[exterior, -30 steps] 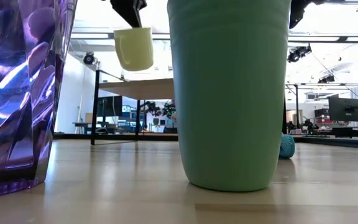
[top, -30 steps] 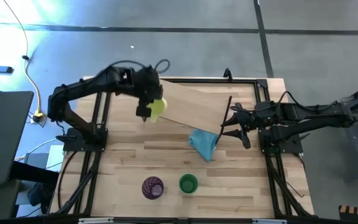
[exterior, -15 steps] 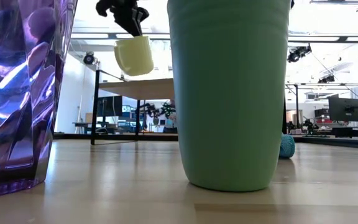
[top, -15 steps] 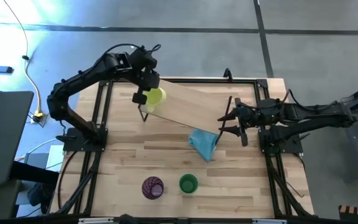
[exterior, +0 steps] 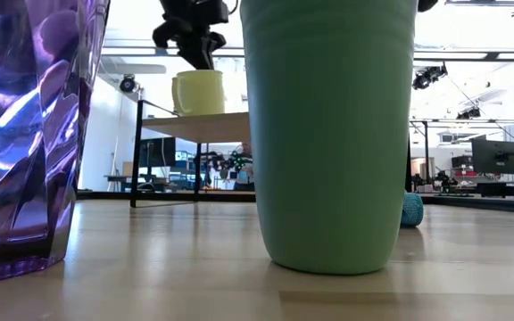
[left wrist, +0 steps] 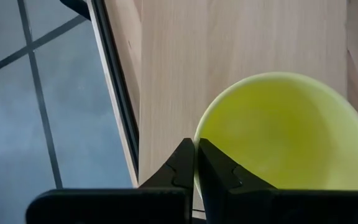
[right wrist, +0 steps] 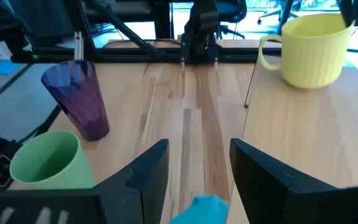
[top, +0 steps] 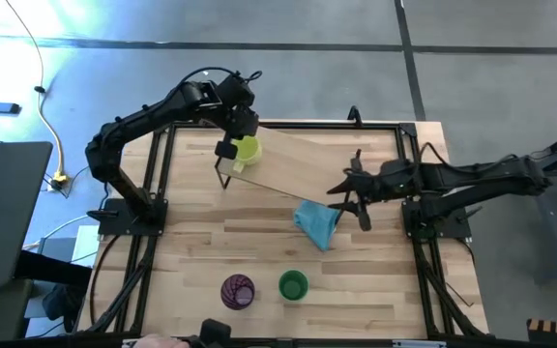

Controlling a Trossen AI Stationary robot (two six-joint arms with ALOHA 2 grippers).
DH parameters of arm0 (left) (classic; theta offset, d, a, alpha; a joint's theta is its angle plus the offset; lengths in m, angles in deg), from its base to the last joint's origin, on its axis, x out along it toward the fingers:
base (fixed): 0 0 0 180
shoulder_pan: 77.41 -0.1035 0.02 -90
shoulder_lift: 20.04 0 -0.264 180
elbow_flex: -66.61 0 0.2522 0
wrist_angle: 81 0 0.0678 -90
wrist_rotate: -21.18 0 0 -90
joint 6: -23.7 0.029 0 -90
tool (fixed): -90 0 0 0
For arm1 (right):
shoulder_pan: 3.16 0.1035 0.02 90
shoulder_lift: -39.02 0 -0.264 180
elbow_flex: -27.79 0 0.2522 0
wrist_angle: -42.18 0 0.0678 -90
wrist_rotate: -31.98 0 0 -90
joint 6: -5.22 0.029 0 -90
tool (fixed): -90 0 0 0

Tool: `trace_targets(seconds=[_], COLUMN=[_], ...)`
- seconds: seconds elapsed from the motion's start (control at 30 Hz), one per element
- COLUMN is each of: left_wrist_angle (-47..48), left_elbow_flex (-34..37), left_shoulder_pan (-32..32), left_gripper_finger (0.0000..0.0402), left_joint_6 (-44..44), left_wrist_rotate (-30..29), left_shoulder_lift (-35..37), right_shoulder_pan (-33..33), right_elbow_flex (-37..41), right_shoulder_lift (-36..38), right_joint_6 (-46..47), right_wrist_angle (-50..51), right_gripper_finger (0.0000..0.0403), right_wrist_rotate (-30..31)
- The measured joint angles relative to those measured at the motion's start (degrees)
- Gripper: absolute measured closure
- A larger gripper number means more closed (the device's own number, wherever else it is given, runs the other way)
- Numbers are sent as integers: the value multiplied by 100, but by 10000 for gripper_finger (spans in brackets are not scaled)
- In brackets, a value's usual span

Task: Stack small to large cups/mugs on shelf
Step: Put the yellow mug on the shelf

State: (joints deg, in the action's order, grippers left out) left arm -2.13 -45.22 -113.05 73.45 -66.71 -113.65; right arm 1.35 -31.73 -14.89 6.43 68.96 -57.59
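Observation:
The small yellow mug (top: 248,150) stands upright on the left end of the light wooden shelf (top: 303,162); it also shows in the low view (exterior: 201,92) and the right wrist view (right wrist: 309,50). My left gripper (top: 233,149) is shut on its rim from above. The green cup (top: 293,285) and the purple ribbed tumbler (top: 238,291) stand on the table near its front edge. My right gripper (top: 351,199) is open and empty at the shelf's right end, above the blue cloth (top: 317,222). My left gripper pinches the yellow mug's rim (left wrist: 196,138) with one finger inside (left wrist: 215,168) the mug and one outside. The fingers come from above, pointing down. The mug is upright with its base on the shelf (exterior: 212,120).
The shelf stands on thin black legs (exterior: 136,152) at the table's far middle. The blue cloth lies crumpled on the table in front of the shelf's right end. A black frame (top: 395,126) runs around the table's edges. Bare table lies between the shelf and the two cups.
My left gripper has gone toward the table's far edge and down with the yellow mug. The mug hung tilted and clear above the shelf's near edge; now it stands upright on the shelf's left end. My right gripper has gone a little toward the table's left.

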Motion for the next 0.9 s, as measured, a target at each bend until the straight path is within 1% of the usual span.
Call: trace_targets(seconds=[0.23,0.5,0.9], left_wrist_angle=[-79,-257,-260], left_elbow_flex=[0,4,7], left_shoulder_pan=[0,2,-2], left_gripper_finger=[401,401,402], left_joint_6=[-57,-156,-186], left_wrist_rotate=[-9,-17,-18], left_shoulder_lift=[-21,-26,-28], right_shoulder_pan=[0,0,2], right_elbow_flex=[0,0,0], right_shoulder_lift=[-158,-159,-159], right_joint_6=[0,25,149], right_wrist_angle=[7,27,154], right_gripper_finger=[240,240,240], right_wrist_rotate=[0,0,-8])
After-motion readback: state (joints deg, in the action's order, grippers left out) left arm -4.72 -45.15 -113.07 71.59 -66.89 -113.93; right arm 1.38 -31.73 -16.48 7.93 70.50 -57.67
